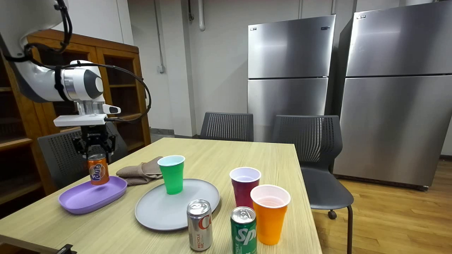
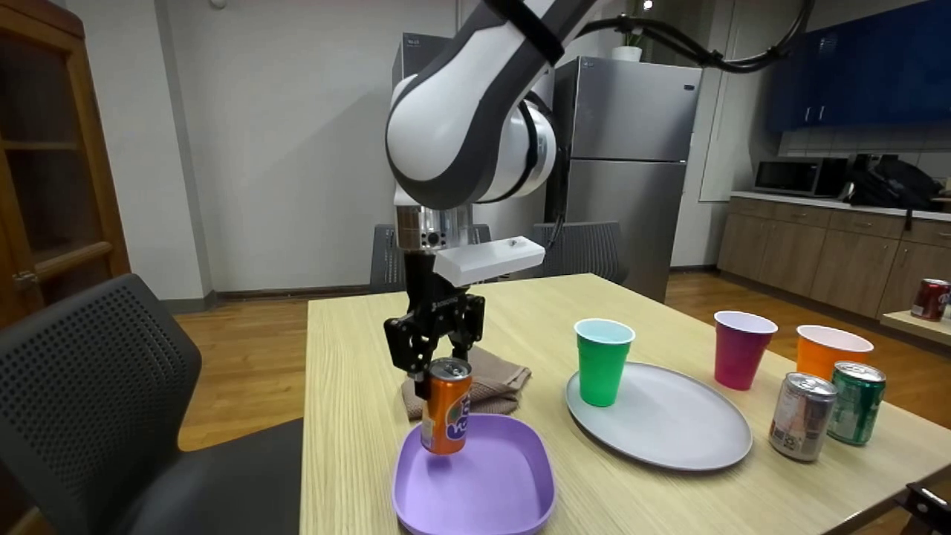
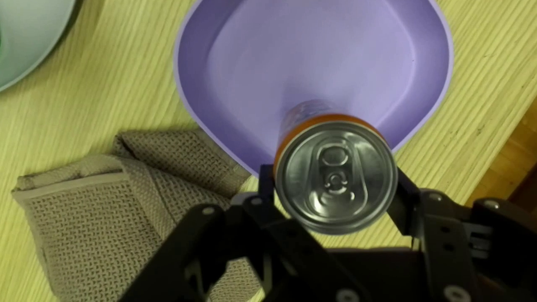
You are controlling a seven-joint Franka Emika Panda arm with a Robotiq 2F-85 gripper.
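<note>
An orange Fanta can [image 1: 98, 170] is between the fingers of my gripper [image 3: 335, 184], which is shut on it near the top. In the wrist view the silver lid of the can [image 3: 335, 178] faces the camera, with a black finger [image 3: 266, 182] against each side. The can [image 2: 447, 409] is over the far part of a purple tray [image 2: 513, 483], leaning slightly in this exterior view. Its base is a little above the tray floor. A folded brown cloth [image 3: 105, 218] lies beside the tray, close to the gripper.
A grey plate [image 1: 155, 211] bears a green cup [image 1: 172, 178]. Beyond it stand a maroon cup [image 2: 743, 353], an orange cup [image 1: 271, 218], a silver can [image 1: 199, 225] and a green Sprite can [image 1: 243, 231]. Chairs [image 2: 89, 401] surround the table; its edge [image 3: 495, 159] runs near the tray.
</note>
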